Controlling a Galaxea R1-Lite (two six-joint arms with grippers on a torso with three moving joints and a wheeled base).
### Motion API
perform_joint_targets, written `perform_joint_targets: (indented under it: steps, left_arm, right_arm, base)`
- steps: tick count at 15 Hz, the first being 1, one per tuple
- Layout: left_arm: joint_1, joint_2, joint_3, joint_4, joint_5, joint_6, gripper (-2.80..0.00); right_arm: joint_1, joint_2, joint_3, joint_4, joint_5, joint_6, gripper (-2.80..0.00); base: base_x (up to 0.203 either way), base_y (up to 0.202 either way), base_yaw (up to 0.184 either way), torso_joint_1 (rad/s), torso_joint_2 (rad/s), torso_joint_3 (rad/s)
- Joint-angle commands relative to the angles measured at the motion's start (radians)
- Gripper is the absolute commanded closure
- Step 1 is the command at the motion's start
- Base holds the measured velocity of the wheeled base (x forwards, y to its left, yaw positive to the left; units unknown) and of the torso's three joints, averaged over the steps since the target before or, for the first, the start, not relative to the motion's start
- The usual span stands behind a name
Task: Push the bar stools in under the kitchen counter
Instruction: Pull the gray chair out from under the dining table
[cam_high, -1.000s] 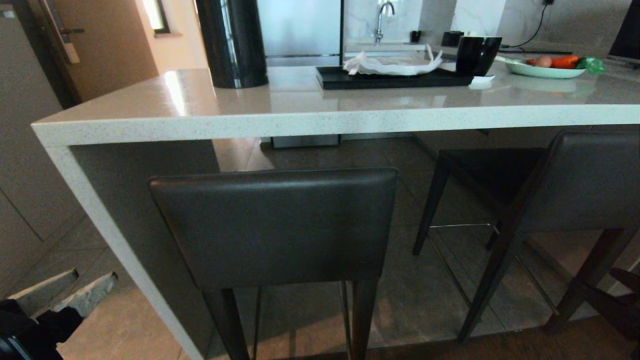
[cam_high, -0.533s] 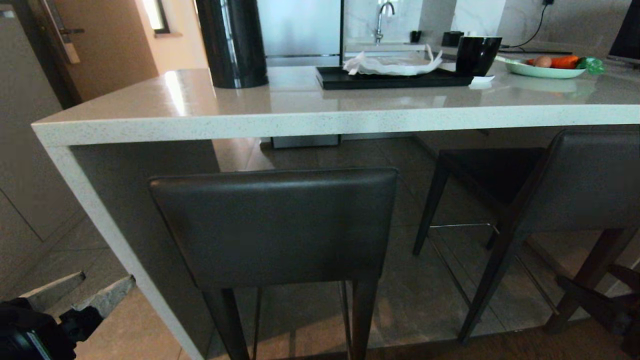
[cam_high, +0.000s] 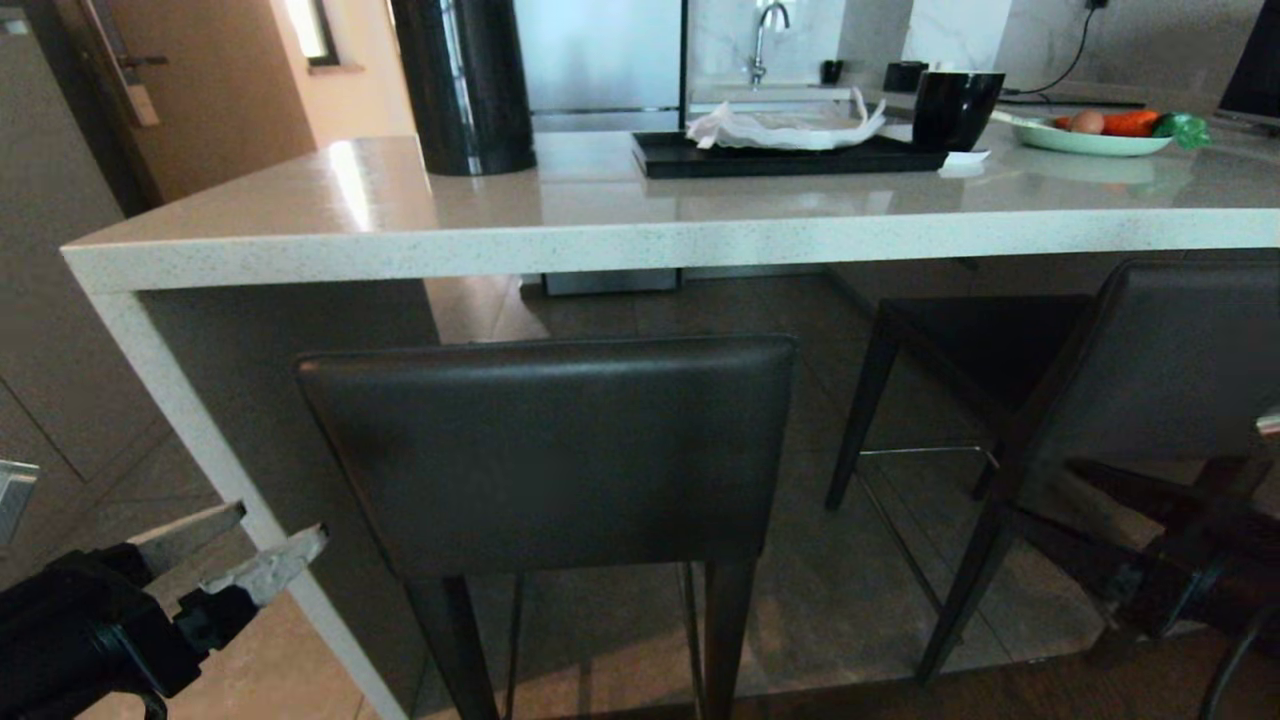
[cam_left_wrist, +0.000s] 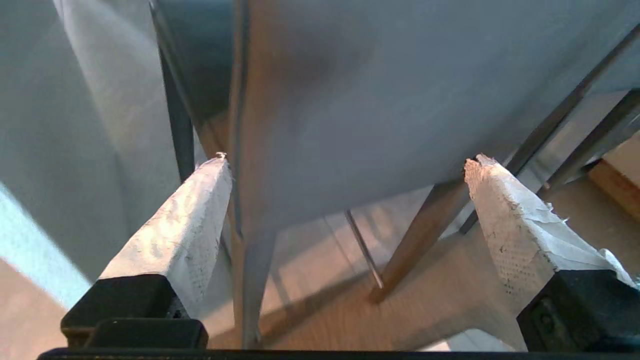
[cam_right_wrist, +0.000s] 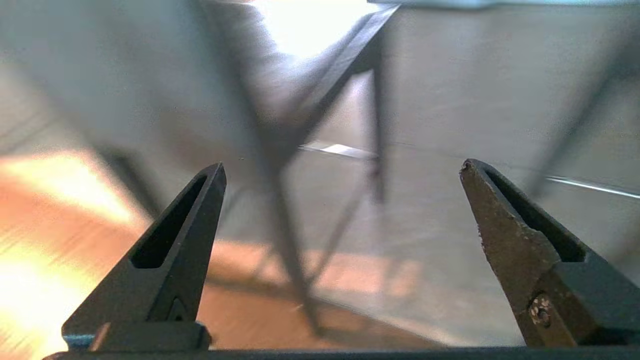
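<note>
Counter and tiled floor

On counter: tall black cylinder, black tray bearing crumpled white paper, black cup, green plate of vegetables. On floor: two bar stools, one near, one at right.

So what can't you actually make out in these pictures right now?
- Near stool: its seat, head view, hidden behind its own backrest.
- Right stool: head view, cut off by the picture's edge.
- Right gripper: head view shows its two dark fingers against the dark stool, low on the right.
- Left gripper: no view shows whether it touches the kitchen counter.
</note>
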Motion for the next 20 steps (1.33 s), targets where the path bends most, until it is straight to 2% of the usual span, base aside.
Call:
perform_joint_targets:
  steps: [1,4,5,6,9,12,17,19,20]
  left_arm:
    - [0.106,0.055,0.012,-0.024,-0.142,-0.001,-2.8]
    - [0.315,0.087,-0.003,-0.03,-0.428,0.003,-2.8]
    - [0.365,0.105,-0.009,-0.031,-0.539,0.008,-2.8]
    - [0.381,0.146,-0.019,-0.032,-0.589,0.028,-2.8]
    - [0.377,0.264,-0.103,-0.034,-0.616,0.119,-2.8]
    - [0.37,0.328,-0.144,-0.094,-0.675,0.133,-2.8]
    - [0.351,0.529,-0.127,-0.364,-0.691,0.128,-2.8]
    - [0.309,0.546,-0.13,-0.405,-0.692,0.118,-2.8]
    - [0.293,0.547,-0.137,-0.407,-0.691,0.115,-2.8]
  right_arm:
    - [0.01,0.082,-0.005,-0.016,0.076,0.001,-2.8]
    - [0.051,0.153,-0.013,-0.091,0.089,0.003,-2.8]
    - [0.079,0.176,-0.014,-0.114,0.092,0.004,-2.8]
    - [0.1,0.211,-0.015,-0.151,0.094,0.008,-2.8]
    - [0.169,0.353,-0.01,-0.36,0.093,0.022,-2.8]
    - [0.205,0.484,-0.015,-0.548,0.099,0.031,-2.8]
    - [0.214,0.528,-0.084,-0.572,0.124,0.042,-2.8]
    - [0.214,0.524,-0.117,-0.572,0.191,0.105,-2.8]
    - [0.213,0.531,-0.142,-0.572,0.195,0.12,-2.8]
  base:
    - [0.0,0.0,0.0,0.0,0.0,0.0]
    - [0.0,0.0,0.0,0.0,0.0,0.0]
    - [0.0,0.0,0.0,0.0,0.0,0.0]
    - [0.0,0.0,0.0,0.0,0.0,0.0]
    - [0.0,0.0,0.0,0.0,0.0,0.0]
    - [0.0,0.0,0.0,0.0,0.0,0.0]
    - [0.0,0.0,0.0,0.0,0.0,0.0]
    - [0.0,0.0,0.0,0.0,0.0,0.0]
    - [0.0,0.0,0.0,0.0,0.0,0.0]
